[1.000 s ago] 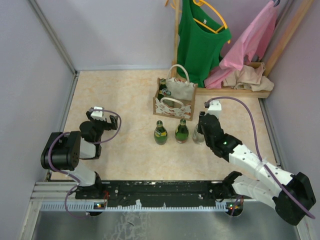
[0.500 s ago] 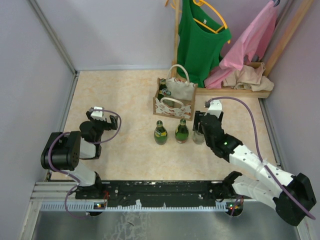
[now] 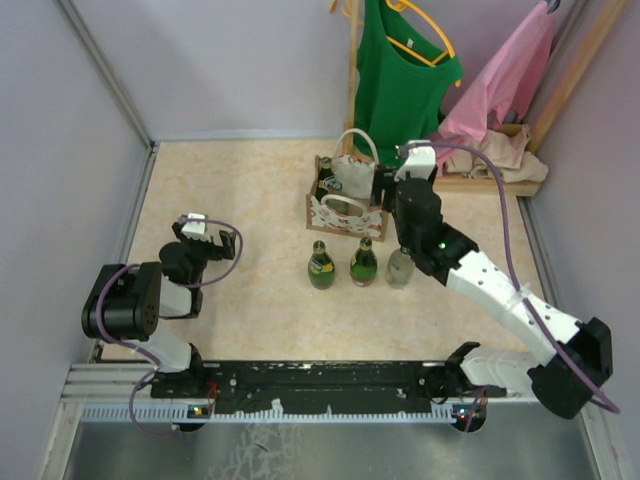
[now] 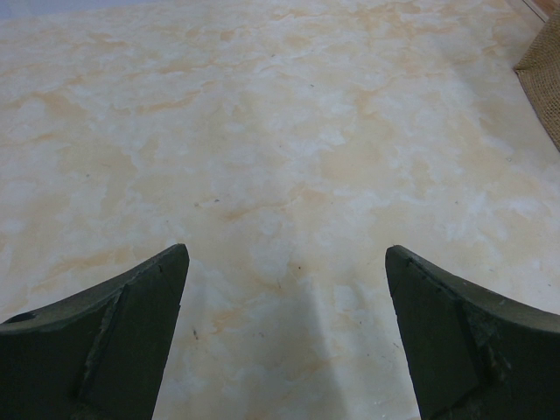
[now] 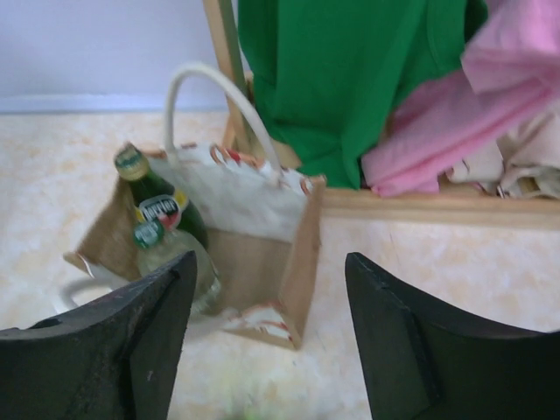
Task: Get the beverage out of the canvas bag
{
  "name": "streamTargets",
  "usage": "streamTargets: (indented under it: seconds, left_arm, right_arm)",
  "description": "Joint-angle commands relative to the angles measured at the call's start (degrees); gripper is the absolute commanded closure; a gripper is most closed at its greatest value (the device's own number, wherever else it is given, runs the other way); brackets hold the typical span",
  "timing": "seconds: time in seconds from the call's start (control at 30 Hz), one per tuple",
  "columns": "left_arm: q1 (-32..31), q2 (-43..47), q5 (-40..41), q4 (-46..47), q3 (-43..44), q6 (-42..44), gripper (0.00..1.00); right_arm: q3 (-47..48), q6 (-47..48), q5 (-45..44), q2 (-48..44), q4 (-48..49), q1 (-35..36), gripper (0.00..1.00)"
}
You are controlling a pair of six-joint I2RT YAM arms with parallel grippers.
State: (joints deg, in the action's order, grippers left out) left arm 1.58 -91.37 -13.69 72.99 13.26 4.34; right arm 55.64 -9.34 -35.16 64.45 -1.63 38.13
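Three bottles [image 3: 363, 263] stand in a row on the table [image 3: 240, 180], just off the 6 o'clock side of the canvas bag [image 3: 332, 218]. I judge the unloading well along but not finished. Through the right wrist camera I see two beverages inside the bag: a green bottle [image 5: 162, 206] leaning in the 9 o'clock corner, and a pale bottle [image 5: 182, 261] touching it on its 6 o'clock side.

The right gripper [image 3: 386, 186] hovers above the bag's 3 o'clock rim, its fingers spread wide with nothing between them. The left gripper [image 3: 206, 236] sits well apart toward the table's 9 o'clock edge, also spread and empty over bare tabletop.

I read this step as the reach for the next beverage. The next move calls for sliding the right gripper toward 9 o'clock until the fingers straddle one bottle neck. Then I would lower it past the white handle [image 5: 219, 96] arching over the opening, pinch below the cap and lift straight up. The two bottles lean together, so I would take the green one by its free neck and watch that the light bag does not rise with it
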Motion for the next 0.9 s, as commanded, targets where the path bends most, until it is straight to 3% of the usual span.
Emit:
streamTargets:
  seconds: [0.0,0.1,0.3,0.57,0.87]
  left_arm:
    - [-0.4,0.0,0.0,0.6,0.6,0.3,0.00]
    - [-0.4,0.0,-0.1,0.5,0.6,0.3,0.00]
    - [-0.4,0.0,0.0,0.6,0.7,0.3,0.00]
    - [-0.4,0.0,-0.1,0.6,0.6,0.3,0.00]
    - [-0.4,0.0,-0.1,0.6,0.6,0.3,0.00]
  right_arm:
    - [9.2,3.6,1.7,7.6,5.0,0.1,0.36]
    - [14.6,4.8,3.4,12.7,6.7,-0.7,0.41]
    - [24.9,3.6,9.9,22.6,5.1,-3.4,0.41]
    - [34.5,4.1,16.9,36.2,2.1,-4.1,0.36]
    - [41.1,5.2,19.8,45.3,-0.4,-4.1,0.35]
